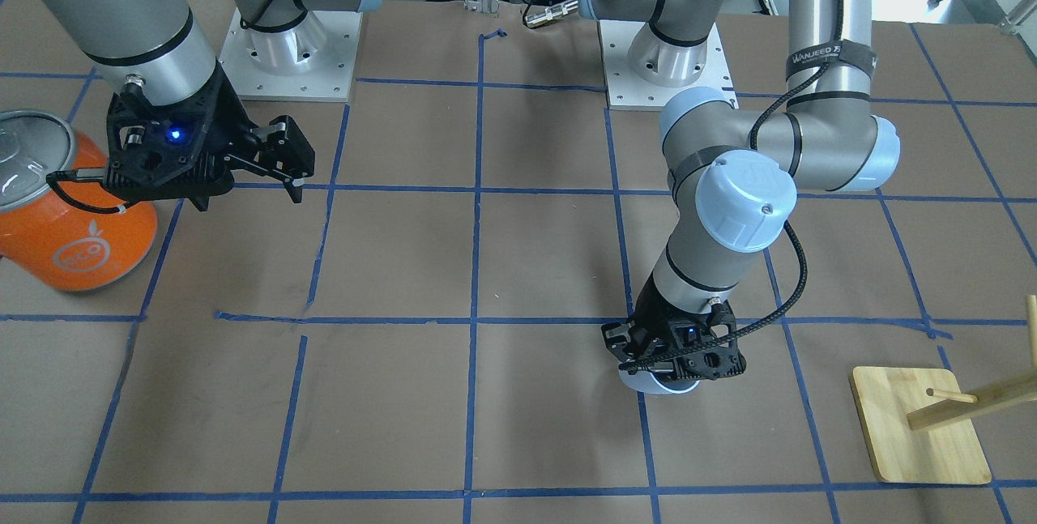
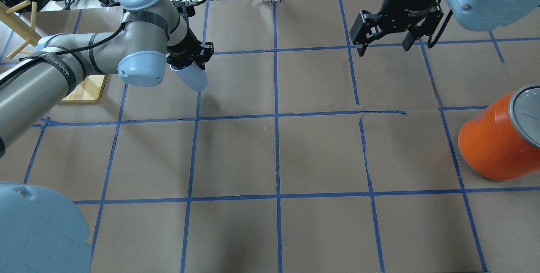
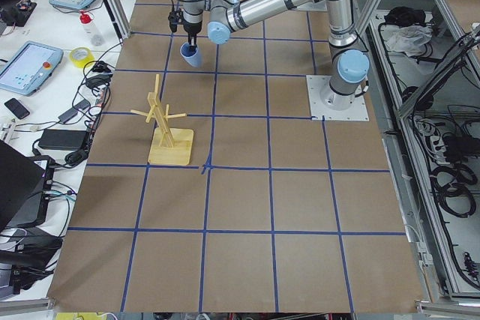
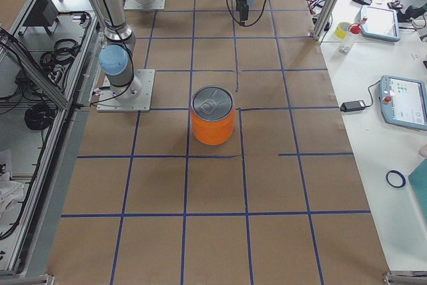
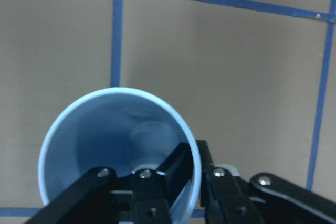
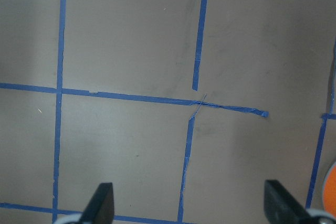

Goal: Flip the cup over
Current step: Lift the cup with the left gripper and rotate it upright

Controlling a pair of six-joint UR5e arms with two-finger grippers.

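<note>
Pale blue cup [image 2: 192, 78], and it's pinched in the left gripper [image 5: 193, 157]: one finger inside the rim, one outside, clamped on the wall, mouth up toward the wrist camera. It's over the left half of the tabletop [image 2: 274, 159], nearer the far edge; whether the base touches down, can't tell. A wooden stand [image 1: 915, 427] sits near it, toward the left edge. Across the table, the right gripper [image 2: 384, 49] hangs with fingers spread wide, nothing between them. An orange can [image 2: 489, 146] stands by the right edge.
</note>
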